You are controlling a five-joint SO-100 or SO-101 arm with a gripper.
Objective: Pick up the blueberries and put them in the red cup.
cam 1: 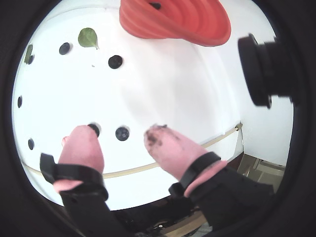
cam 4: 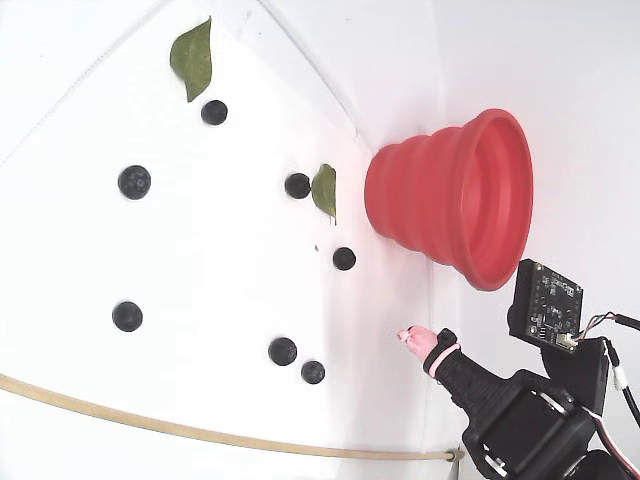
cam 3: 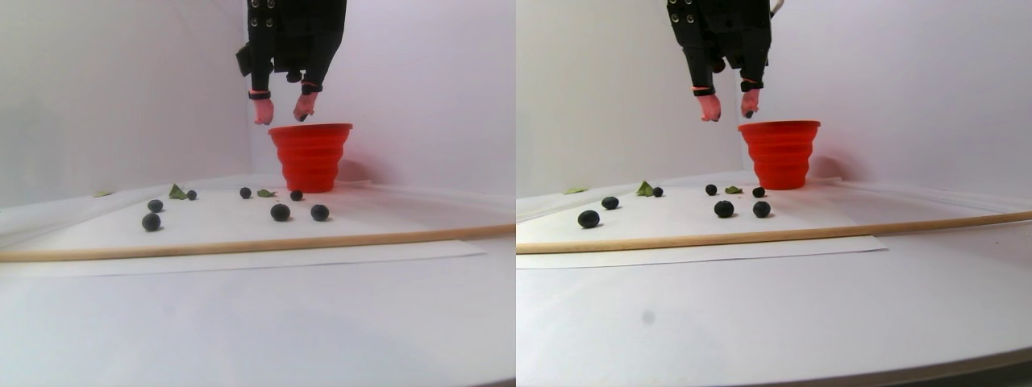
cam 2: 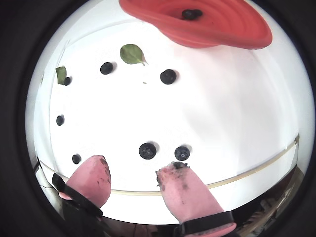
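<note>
Inside the red cup [cam 2: 222, 30] — two of the blueberries [cam 2: 189, 14], claw [cam 2: 132, 173] spread apart, empty, raised beside the rim.

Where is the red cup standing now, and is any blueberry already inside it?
The red cup stands at the back of the white sheet, just right of the open gripper in the stereo pair view. A wrist view shows two blueberries inside it.

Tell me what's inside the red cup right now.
Two blueberries show inside the red cup in a wrist view. The rest of the cup's bottom is cut off by the frame or hidden by its wall, so more berries cannot be ruled out.
</note>
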